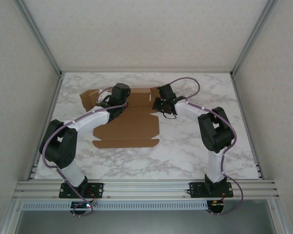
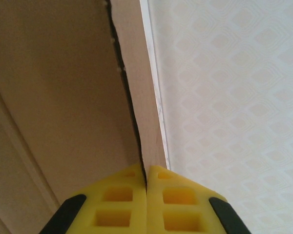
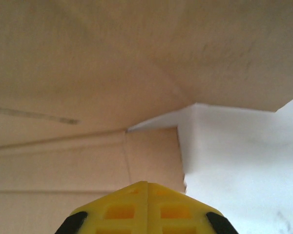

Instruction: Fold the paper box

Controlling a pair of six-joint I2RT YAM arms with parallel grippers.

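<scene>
Where the paper box (image 1: pixel 129 127) lies flat at mid-table, its long axis running left to right, a raised far flap is pinched by the left gripper (image 2: pixel 146 171). The right gripper (image 3: pixel 147 184) is pressed together, empty, with cardboard just ahead.

The paper box (image 1: pixel 129 127) covers the middle of the bench (image 1: pixel 185 161), and the left arm (image 1: pixel 63 144) and right arm (image 1: pixel 215 129) both reach in over its far edge at upper centre of the top view, crowding that stretch. Bare marble lies open along the lower band in front of the box and between the box and the right arm. In the left wrist view a raised flap (image 2: pixel 141 97) walls off the left half, with open air on the right up to the patterned wall (image 2: pixel 234 122).
</scene>
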